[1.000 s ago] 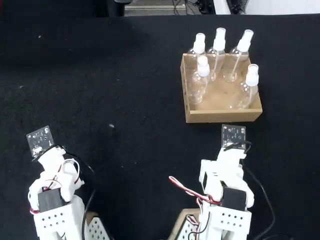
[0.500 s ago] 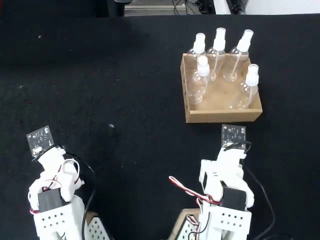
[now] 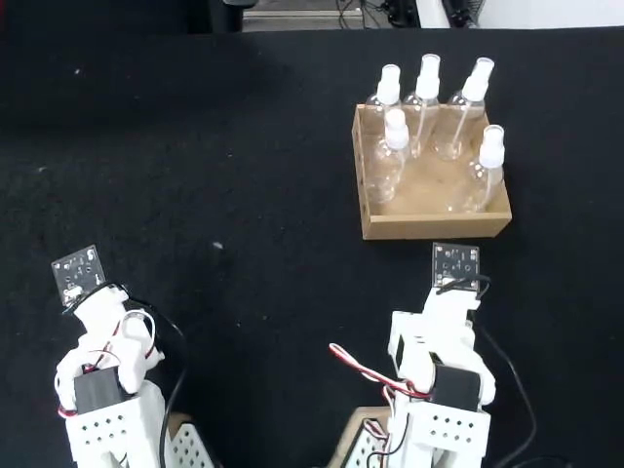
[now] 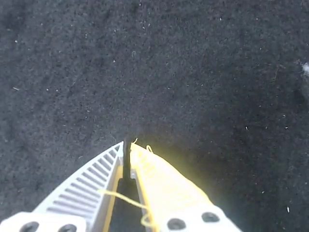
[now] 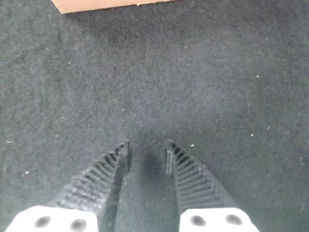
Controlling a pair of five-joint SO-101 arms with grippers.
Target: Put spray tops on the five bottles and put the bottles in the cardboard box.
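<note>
Left gripper [image 4: 128,145] had its white and yellow fingers [image 4: 96,179] pressed together with only a thin slit between them, tips pointed at the bare black worktop [image 3: 195,146]. Right gripper [image 5: 147,150] had its two black fingers parted by a clear gap, over bare worktop too, with the near wall of the cardboard box [image 3: 429,226] a little ahead of it.

All five bottles [image 3: 390,161] stood upright inside that box, each clear and each wearing a white spray top [image 3: 491,144]. Three stood in a row along the box's far wall, one stood nearer by the left wall, and one was at the near-right corner. The box sat toward the far right part of the worktop, short of both edges.

Both arms were folded back at the near edge. The left arm [image 3: 97,370] was toward the near-left corner, and the right arm [image 3: 439,361] was right of the middle, directly before the box and apart from it.
</note>
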